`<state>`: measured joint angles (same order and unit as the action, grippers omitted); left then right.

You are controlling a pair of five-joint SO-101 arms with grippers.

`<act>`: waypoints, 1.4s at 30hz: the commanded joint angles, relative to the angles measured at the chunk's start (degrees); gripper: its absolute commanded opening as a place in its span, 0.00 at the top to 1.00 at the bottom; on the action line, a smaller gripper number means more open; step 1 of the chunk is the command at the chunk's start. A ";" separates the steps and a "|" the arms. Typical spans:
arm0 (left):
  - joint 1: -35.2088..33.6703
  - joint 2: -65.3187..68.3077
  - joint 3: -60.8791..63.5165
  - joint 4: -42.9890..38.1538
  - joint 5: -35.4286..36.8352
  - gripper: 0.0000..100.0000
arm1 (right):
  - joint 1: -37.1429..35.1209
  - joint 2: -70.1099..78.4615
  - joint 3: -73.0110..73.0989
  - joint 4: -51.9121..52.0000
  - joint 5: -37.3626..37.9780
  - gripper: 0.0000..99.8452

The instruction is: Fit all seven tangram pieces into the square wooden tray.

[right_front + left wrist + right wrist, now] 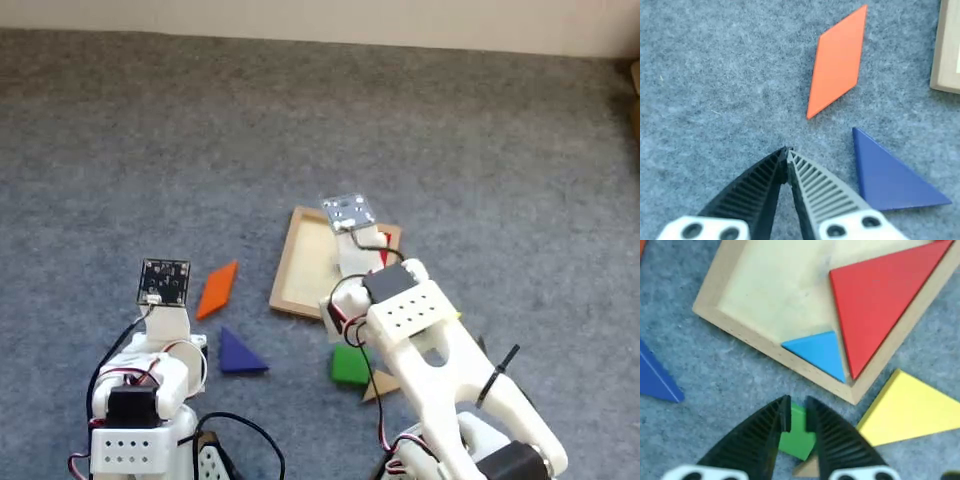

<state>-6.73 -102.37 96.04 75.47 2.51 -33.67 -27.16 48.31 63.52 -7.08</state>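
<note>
The square wooden tray [296, 262] lies mid-table. In the right wrist view the tray [735, 325] holds a large red triangle [880, 295] and a small light-blue triangle [817, 351] in one corner. My right gripper [798, 413] hovers just outside that corner, slightly open, over a green square [796, 439]. A yellow triangle [910, 407] and a tan piece [807, 469] lie beside it. My left gripper [786, 151] is shut and empty on the carpet. Ahead of it lie an orange parallelogram [837, 60] and a dark blue triangle [885, 175].
In the high view the orange parallelogram [218, 288] and the dark blue triangle [238, 353] lie between the two arms. The green square [349, 365] sits under the right arm. Grey carpet stretches open behind the tray. The tray's edge [947, 50] lies beyond the left gripper's pieces.
</note>
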 commanded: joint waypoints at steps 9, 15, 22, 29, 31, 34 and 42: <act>-0.75 -2.42 1.10 0.18 0.44 0.99 | 1.45 -1.63 1.54 2.77 -17.67 0.70; -0.75 -2.42 1.10 0.18 0.44 0.99 | -2.07 -1.54 5.49 0.84 -17.67 0.70; -0.75 -2.42 1.10 0.18 0.44 0.99 | -6.90 -1.54 11.91 -9.10 -20.66 0.70; -0.75 -2.42 1.10 0.18 0.44 0.99 | -11.47 -1.45 12.26 -9.36 -20.84 0.70; -0.75 -2.42 1.10 0.18 0.44 0.99 | -11.82 -1.45 12.09 -9.45 -20.84 0.71; -0.75 -2.42 1.10 0.18 0.44 0.99 | -11.82 -1.45 12.53 -12.18 -20.84 0.77; -0.75 -2.42 1.10 0.18 0.44 0.99 | -12.35 2.95 15.16 -16.57 -20.66 0.81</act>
<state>-6.73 -102.37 96.04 75.47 2.51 -45.45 -26.99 63.16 47.52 -27.30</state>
